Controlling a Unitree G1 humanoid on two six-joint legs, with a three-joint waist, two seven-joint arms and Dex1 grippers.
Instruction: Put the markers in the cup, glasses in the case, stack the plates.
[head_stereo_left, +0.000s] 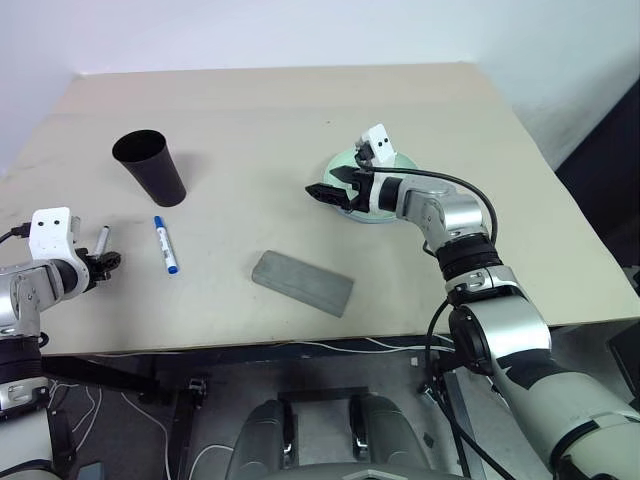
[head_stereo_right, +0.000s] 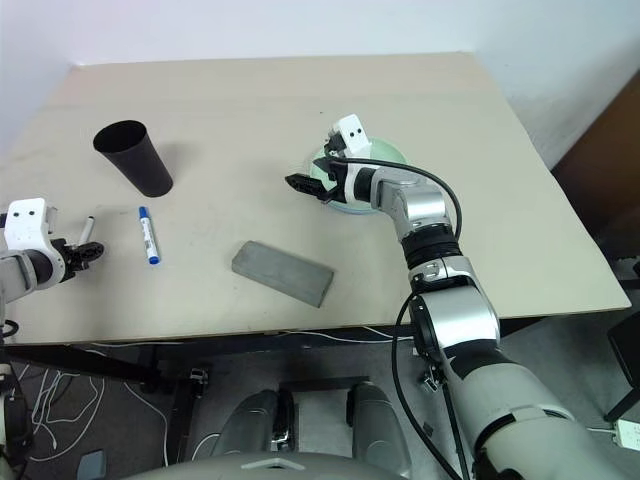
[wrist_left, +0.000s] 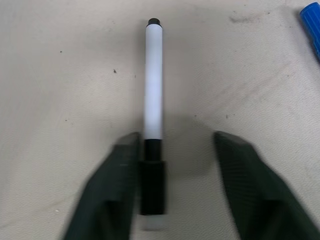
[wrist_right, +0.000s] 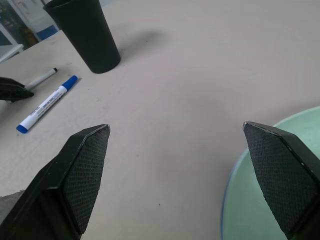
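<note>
On the left edge of the table (head_stereo_left: 420, 90), my left gripper (wrist_left: 172, 190) sits low over the plain white marker (wrist_left: 153, 85). Its two fingers stand on either side of the marker's dark end: one finger (wrist_left: 112, 195) lies right against that end, the other has a clear gap to it, so the jaws are partly spread and not yet pinching the marker. The marker lies flat on the tabletop, pointing away from the gripper.

Just beside it lies the blue-capped marker (head_stereo_left: 166, 244), also flat, apart from the white one. Behind both, well toward the far side, the black cup (head_stereo_left: 150, 167) stands upright with its wide rim up.

Near the front middle of the table the grey case (head_stereo_left: 301, 282) lies closed and slanted.

My right gripper (wrist_right: 182, 165) hovers over the table at the near-left rim of the plates (wrist_right: 270, 190), its jaws spread wide and holding nothing. The mint green plate rests on the pale blue one, whose edge peeks out underneath. The right arm partly covers the stack in the head views.
</note>
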